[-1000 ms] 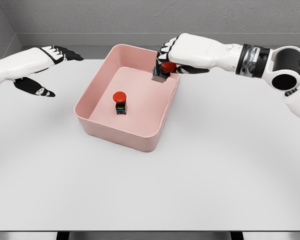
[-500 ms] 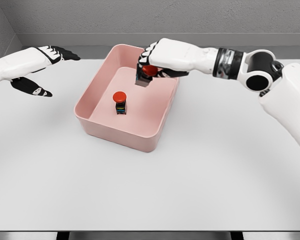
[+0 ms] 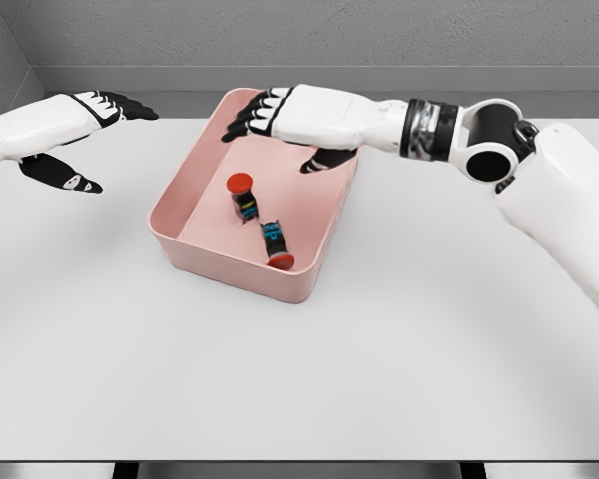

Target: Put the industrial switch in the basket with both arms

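Observation:
Two red-capped industrial switches lie inside the pink basket (image 3: pixel 196 188). One switch (image 3: pixel 243 196) stands tilted near the basket's middle. The other switch (image 3: pixel 276 245) lies on its side by the near wall, its red cap pointing toward me. My right hand (image 3: pixel 280 130) hovers above the basket's far side, fingers spread and holding nothing. Far to the left, my left hand (image 3: pixel 85 140) hangs open over the table, well apart from the basket.
The basket sits on a white table (image 3: pixel 299 359) with a grey wall behind. My right arm (image 3: pixel 479 140) stretches in from the right over the table's far part.
My right hand moved left over the basket and opened. The switch it held has dropped in and lies on its side. The first switch has tilted. My left hand barely moved.

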`<state>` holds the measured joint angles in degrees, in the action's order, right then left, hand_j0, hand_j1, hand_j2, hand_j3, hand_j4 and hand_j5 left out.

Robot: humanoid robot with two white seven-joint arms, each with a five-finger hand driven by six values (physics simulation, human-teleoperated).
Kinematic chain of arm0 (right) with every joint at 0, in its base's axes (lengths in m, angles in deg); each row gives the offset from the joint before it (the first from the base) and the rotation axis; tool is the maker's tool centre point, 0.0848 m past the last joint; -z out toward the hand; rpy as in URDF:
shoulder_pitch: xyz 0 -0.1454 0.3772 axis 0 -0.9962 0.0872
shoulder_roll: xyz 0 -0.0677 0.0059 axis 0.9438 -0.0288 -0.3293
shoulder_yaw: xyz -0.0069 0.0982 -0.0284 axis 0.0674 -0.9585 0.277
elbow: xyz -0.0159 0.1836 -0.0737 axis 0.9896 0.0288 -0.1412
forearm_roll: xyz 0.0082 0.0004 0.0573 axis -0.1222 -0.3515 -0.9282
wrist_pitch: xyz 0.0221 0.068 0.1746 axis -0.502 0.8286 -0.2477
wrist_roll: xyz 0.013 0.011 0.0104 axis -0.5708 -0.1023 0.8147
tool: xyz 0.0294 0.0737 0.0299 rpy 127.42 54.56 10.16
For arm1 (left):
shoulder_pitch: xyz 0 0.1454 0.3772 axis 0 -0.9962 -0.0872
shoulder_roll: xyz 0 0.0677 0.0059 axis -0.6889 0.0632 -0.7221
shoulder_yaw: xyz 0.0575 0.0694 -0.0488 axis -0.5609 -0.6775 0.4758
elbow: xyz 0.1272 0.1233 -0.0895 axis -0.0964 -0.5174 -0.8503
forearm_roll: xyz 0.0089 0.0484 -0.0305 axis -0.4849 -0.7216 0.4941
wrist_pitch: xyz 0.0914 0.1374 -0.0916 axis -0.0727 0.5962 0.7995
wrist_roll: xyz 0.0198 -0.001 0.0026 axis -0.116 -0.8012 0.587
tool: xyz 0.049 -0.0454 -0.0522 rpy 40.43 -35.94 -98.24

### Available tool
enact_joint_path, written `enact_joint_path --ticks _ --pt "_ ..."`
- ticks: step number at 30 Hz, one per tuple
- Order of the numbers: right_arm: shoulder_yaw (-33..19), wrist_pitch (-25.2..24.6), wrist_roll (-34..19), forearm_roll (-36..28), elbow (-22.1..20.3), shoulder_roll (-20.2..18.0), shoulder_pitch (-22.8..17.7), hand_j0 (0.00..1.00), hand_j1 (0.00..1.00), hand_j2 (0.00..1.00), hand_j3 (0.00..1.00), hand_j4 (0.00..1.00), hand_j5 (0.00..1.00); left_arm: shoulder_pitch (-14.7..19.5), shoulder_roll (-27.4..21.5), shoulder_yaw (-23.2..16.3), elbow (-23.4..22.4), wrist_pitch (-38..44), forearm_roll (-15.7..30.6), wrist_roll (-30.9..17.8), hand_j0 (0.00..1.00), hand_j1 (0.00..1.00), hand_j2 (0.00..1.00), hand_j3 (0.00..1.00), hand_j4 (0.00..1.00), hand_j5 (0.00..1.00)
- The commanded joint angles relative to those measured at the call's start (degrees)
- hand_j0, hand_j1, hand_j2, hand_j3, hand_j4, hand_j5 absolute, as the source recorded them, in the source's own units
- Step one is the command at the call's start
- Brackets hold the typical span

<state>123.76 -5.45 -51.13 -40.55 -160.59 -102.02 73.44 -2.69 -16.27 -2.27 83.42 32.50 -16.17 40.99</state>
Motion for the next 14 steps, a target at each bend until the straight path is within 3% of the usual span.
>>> enact_joint_path --ticks 1,3,9,14 --pt "-0.26 -0.13 0.10 -0.71 -0.18 -2.85 0.00 1.00 1.00 1.00 1.00 1.00 1.00 0.00 -0.06 0.10 -0.05 0.09 0.42 -0.04 1.00 1.00 1.00 1.00 1.00 1.00" --pt "-0.52 -0.13 0.37 -0.80 -0.18 -6.18 -0.18 1.00 1.00 1.00 1.00 1.00 1.00 0.00 -0.06 0.10 -0.49 0.09 0.50 0.05 1.00 1.00 1.00 1.00 1.00 1.00" --pt "-7.99 -0.13 0.45 -0.98 -0.18 -14.36 -5.97 1.00 1.00 1.00 1.00 1.00 1.00 0.00 -0.15 0.01 -0.49 0.09 0.59 0.05 1.00 1.00 1.00 1.00 1.00 1.00" --pt "-15.11 -0.13 0.63 -1.06 0.87 -17.70 -13.27 1.00 1.00 1.00 1.00 1.00 1.00 0.00 -0.41 0.10 -0.49 0.09 0.68 0.05 1.00 1.00 1.00 1.00 1.00 1.00"
